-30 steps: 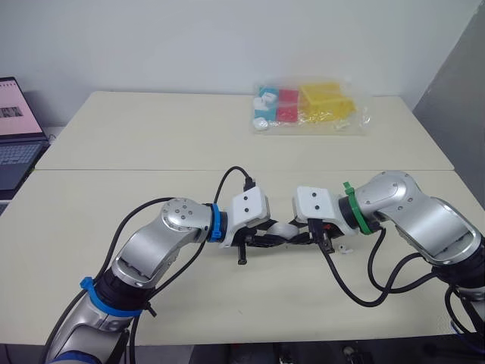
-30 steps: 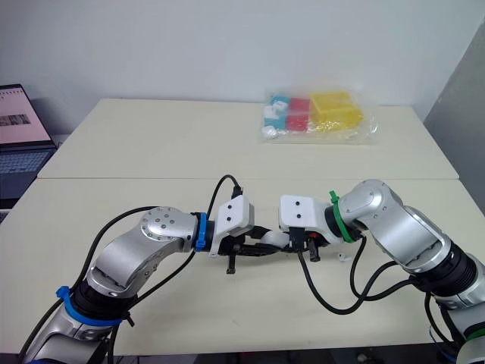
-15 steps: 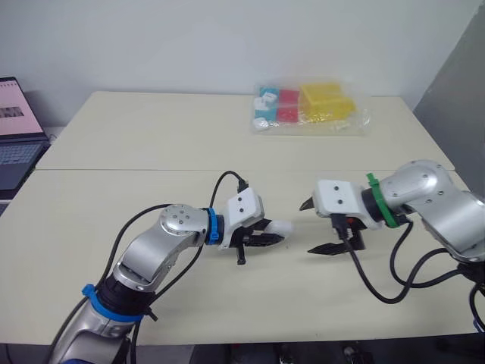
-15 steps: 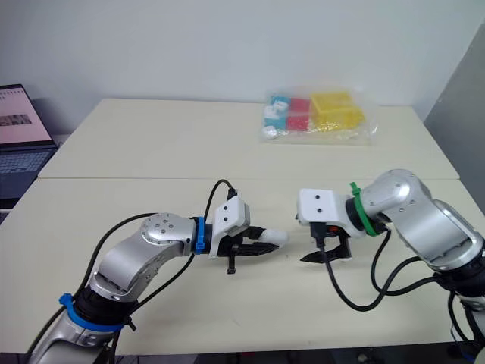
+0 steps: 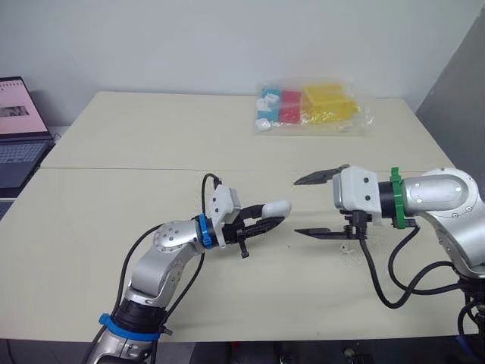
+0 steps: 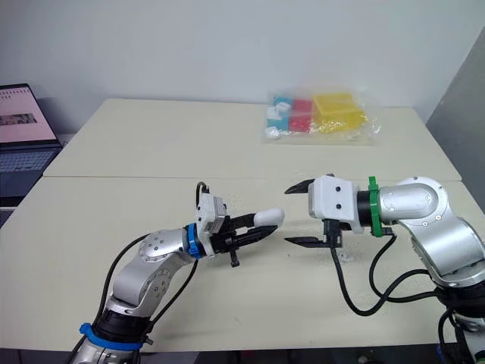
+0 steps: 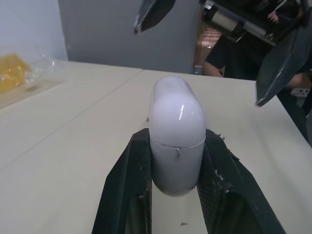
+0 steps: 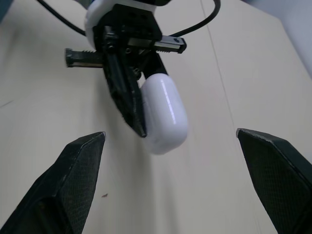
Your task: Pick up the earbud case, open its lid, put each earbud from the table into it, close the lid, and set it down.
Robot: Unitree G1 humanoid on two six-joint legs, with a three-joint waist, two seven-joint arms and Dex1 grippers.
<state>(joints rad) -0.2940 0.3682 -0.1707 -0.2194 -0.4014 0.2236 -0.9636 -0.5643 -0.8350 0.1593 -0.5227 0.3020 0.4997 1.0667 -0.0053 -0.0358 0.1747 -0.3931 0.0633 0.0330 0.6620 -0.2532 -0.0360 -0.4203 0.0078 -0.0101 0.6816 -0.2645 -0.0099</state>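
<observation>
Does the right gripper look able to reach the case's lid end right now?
Probably yes. The right gripper is open and faces the case, whose lid end sticks out past the left gripper holding it, with nothing between them.

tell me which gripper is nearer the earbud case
Left. The left gripper is shut on the earbud case, its fingers clamping both sides. The right gripper is open and faces the case's free end across a gap, not touching it.
</observation>
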